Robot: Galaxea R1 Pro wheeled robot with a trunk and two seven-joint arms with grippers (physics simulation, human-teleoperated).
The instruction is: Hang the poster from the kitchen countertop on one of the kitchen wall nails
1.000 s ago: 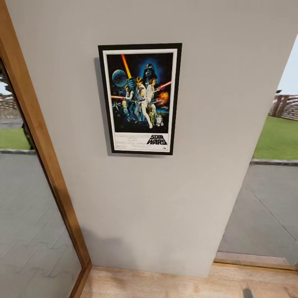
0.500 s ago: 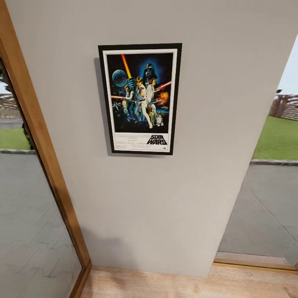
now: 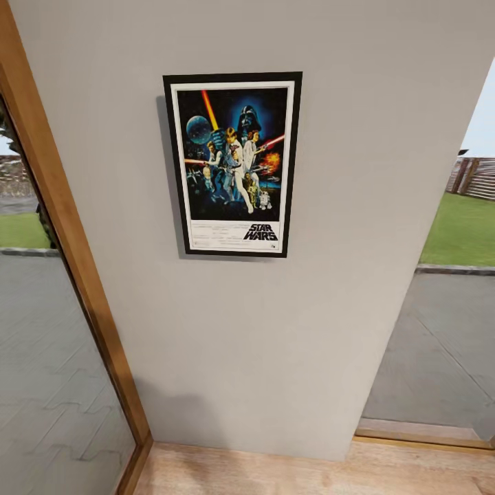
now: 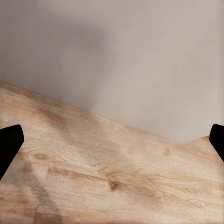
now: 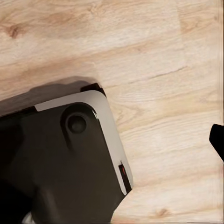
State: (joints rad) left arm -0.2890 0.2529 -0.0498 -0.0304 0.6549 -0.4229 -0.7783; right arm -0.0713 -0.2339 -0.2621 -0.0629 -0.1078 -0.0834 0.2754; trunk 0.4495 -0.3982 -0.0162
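Poster point(image 3: 232, 163) flat on wall point(image 3: 344, 172), edges free.

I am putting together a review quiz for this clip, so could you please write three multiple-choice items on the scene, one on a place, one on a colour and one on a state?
1. Where is the poster?
A. Flat on the floor
B. Up on the grey wall
C. Leaning on the door frame

2. What colour is the poster's frame?
A. Black
B. Gold
C. Red

3. How does the left end effector stand?
A. Shut on the poster
B. Shut on nothing
C. Open, with only wood floor between its fingers

Key:
1 B, it sits upright on the wall, well above the floor.
2 A, a thin black edge rings the white border.
3 C, in the left wrist view the dark fingertips stand far apart at the picture's sides.
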